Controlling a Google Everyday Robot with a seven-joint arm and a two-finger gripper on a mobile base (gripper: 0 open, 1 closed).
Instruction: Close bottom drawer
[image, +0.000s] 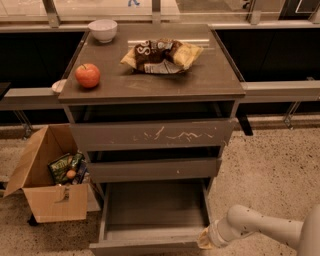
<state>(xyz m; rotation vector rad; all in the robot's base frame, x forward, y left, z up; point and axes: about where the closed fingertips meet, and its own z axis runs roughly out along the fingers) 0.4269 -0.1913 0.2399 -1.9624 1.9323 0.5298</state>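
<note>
The bottom drawer (150, 207) is the lowest of three grey-brown drawers in the cabinet. It is pulled far out, and its shallow tray looks empty. Its plain front (145, 247) lies at the lower edge of the view. My gripper (206, 239) is at the end of the white arm, low on the right, right against the front right corner of this drawer. The drawer above has a small white speck on its front (155, 170). The top drawer has white scratches on its front (160, 134). Both stand slightly out.
On the cabinet top (210, 75) lie a red apple (87, 75), a white bowl (103, 29) and a snack bag (161, 54). An open cardboard box (47, 187) with packets stands on the floor left of the cabinet. Speckled floor (270, 170) lies to the right.
</note>
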